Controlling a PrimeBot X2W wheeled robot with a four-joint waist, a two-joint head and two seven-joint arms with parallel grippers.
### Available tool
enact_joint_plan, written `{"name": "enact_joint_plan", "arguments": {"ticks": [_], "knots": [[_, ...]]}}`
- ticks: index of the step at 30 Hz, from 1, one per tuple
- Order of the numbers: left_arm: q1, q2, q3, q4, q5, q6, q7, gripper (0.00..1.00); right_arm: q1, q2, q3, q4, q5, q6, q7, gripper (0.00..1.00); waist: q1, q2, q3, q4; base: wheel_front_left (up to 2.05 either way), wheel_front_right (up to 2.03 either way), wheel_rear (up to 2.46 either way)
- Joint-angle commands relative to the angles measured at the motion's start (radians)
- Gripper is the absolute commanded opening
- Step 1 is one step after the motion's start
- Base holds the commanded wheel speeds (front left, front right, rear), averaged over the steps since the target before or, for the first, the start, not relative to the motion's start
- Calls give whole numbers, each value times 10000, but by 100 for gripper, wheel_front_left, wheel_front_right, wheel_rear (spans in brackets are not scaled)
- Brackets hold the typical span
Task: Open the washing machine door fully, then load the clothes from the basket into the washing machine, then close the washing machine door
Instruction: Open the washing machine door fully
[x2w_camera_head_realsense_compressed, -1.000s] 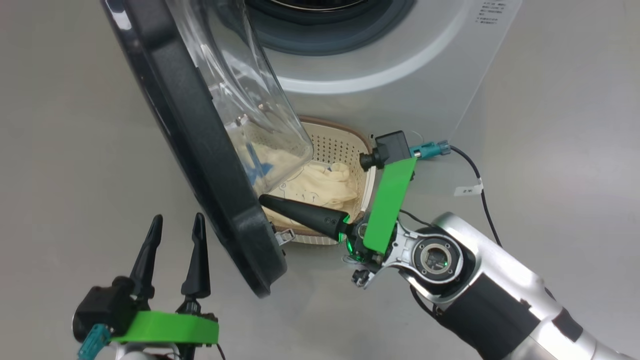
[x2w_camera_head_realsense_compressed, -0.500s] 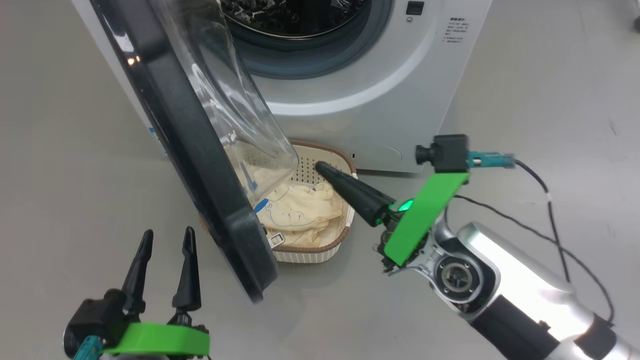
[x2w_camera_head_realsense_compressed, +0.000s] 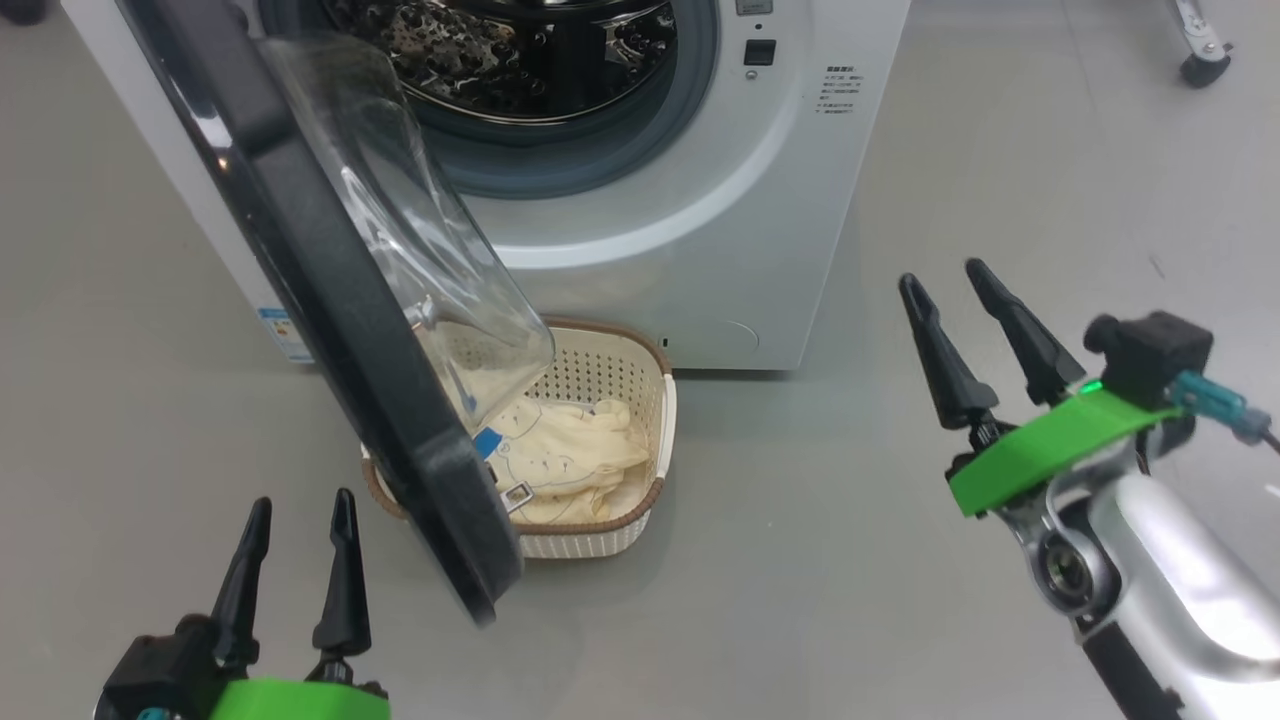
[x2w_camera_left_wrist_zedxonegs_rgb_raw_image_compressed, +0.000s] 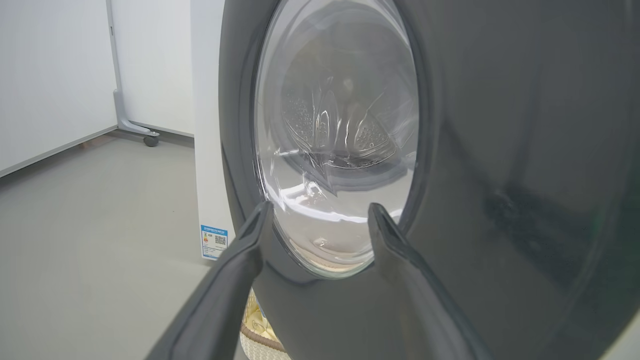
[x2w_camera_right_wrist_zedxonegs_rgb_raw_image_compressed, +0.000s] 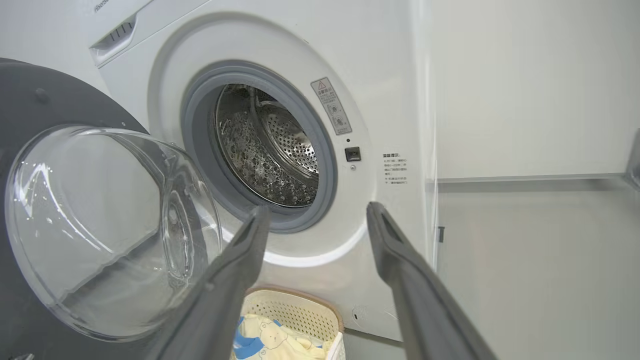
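The white washing machine (x2w_camera_head_realsense_compressed: 700, 250) stands ahead with its steel drum (x2w_camera_head_realsense_compressed: 500, 50) exposed. Its door (x2w_camera_head_realsense_compressed: 330, 300), a black ring around a clear glass bowl (x2w_camera_head_realsense_compressed: 420, 230), hangs open towards me and overlaps the basket. The cream basket (x2w_camera_head_realsense_compressed: 610, 375) sits on the floor before the machine and holds the cream-yellow clothes (x2w_camera_head_realsense_compressed: 565, 460) with blue trim. My left gripper (x2w_camera_head_realsense_compressed: 297, 505) is open at the lower left, just outside the door (x2w_camera_left_wrist_zedxonegs_rgb_raw_image_compressed: 500, 175). My right gripper (x2w_camera_head_realsense_compressed: 945, 280) is open and empty, well right of the basket (x2w_camera_right_wrist_zedxonegs_rgb_raw_image_compressed: 300, 310). The drum (x2w_camera_right_wrist_zedxonegs_rgb_raw_image_compressed: 265, 150) and clothes (x2w_camera_right_wrist_zedxonegs_rgb_raw_image_compressed: 270, 342) also appear in the right wrist view.
Grey floor (x2w_camera_head_realsense_compressed: 850, 560) spreads around the machine. A wheeled stand foot (x2w_camera_head_realsense_compressed: 1195, 65) is at the far right, and a castor (x2w_camera_left_wrist_zedxonegs_rgb_raw_image_compressed: 150, 140) of a white panel stands left of the machine. A blue label (x2w_camera_head_realsense_compressed: 280, 335) marks the machine's lower left corner.
The head view has risen, bringing the drum into sight. My right gripper drew back from over the basket to the right, and its fingers now stand apart and empty. The clothes remain in the basket.
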Motion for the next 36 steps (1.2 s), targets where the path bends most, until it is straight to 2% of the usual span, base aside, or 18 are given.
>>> {"name": "enact_joint_plan", "arguments": {"ticks": [1,5,11,24,36], "knots": [[-122,160,402,-359,91,4,-69,100,305,201,-319,-361,-409,37,-92,100,0,-1,-8,-46,0,0,0],[-68,171,423,-406,93,4,-69,100,1303,659,-1903,-809,-1923,37,-93,100,0,-1,-19,-151,0,0,0],[44,184,503,-405,93,4,-69,100,2393,1209,-3194,-1451,-3354,37,-94,100,0,-1,-51,-369,0,0,0],[255,165,619,-363,81,4,-69,100,3684,1953,-4196,-2036,-4925,37,-95,100,0,-1,-158,-693,0,0,0],[356,147,665,-325,80,4,-69,100,4415,2353,-5017,-2203,-5113,37,-95,100,0,-1,-280,-644,0,0,0]]}}
